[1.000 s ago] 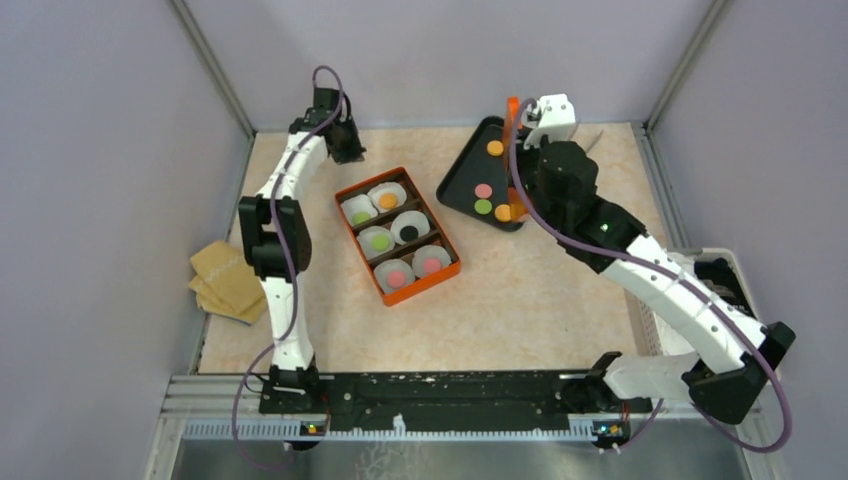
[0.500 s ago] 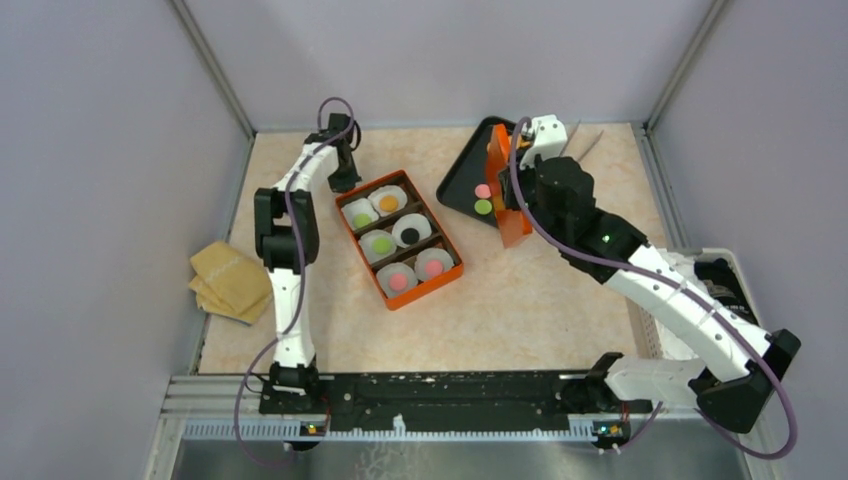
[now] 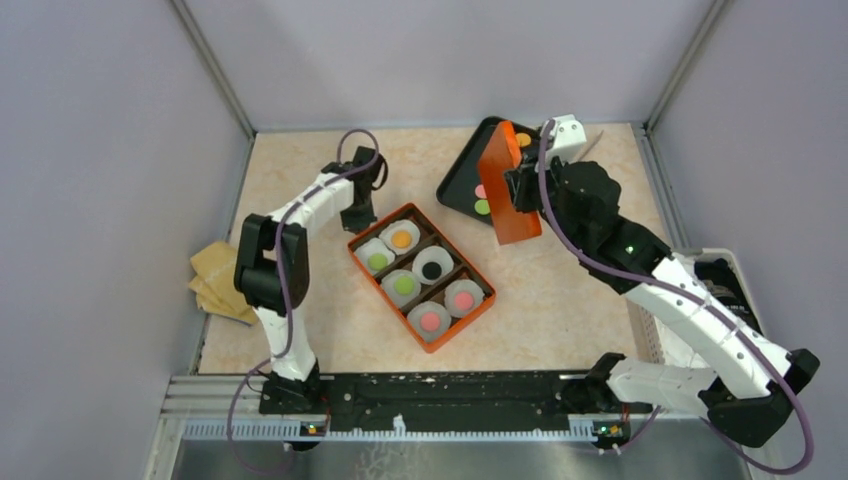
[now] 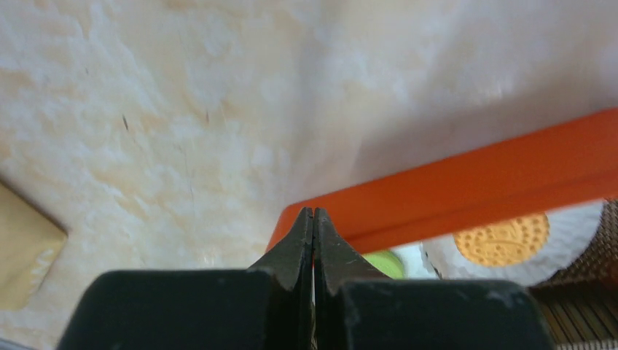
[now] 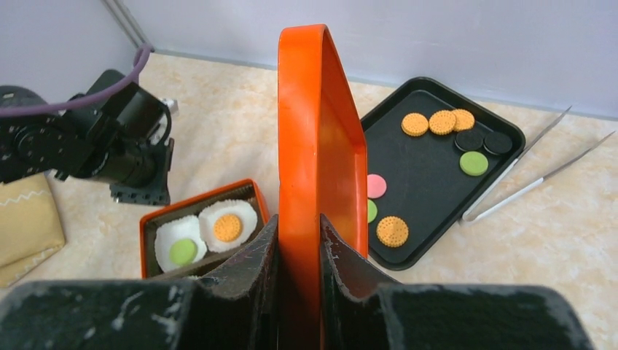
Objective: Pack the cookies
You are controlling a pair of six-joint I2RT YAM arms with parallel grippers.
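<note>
On a beige table (image 3: pixel 560 300), an orange box (image 3: pixel 463 323) is seen lying uncovered, at an angle, near the middle. Six white paper cups (image 3: pixel 421 260) are set in it, and one of the cookies (image 3: pixel 402 239) is laid in each: one orange, two green, one dark, two pink. No empty cup is seen, so the filling is judged to be done.

The box's orange lid (image 5: pixel 310 146) is held upright, on edge, by the right gripper (image 5: pixel 299 233), whose jaws are closed narrowly on one edge of it. The lid is raised over the near edge of a black tray (image 5: pixel 430 179), well apart from the box. Nine more cookies are seen loose on that tray: four orange, two dark, two green, one pink. One of the green ones is half hidden by the lid. A pair of white tweezers (image 5: pixel 477 211) is laid just beside the tray.

The left gripper (image 4: pixel 313 219) is closed fully, with nothing held. Its tips are placed at the box's far left corner; whether the box is touched cannot be told. Folded tan cloths (image 3: pixel 220 285) are seen at the table's left edge.

What is left, by this reading, is for the lid to be carried across and set down on the box.
</note>
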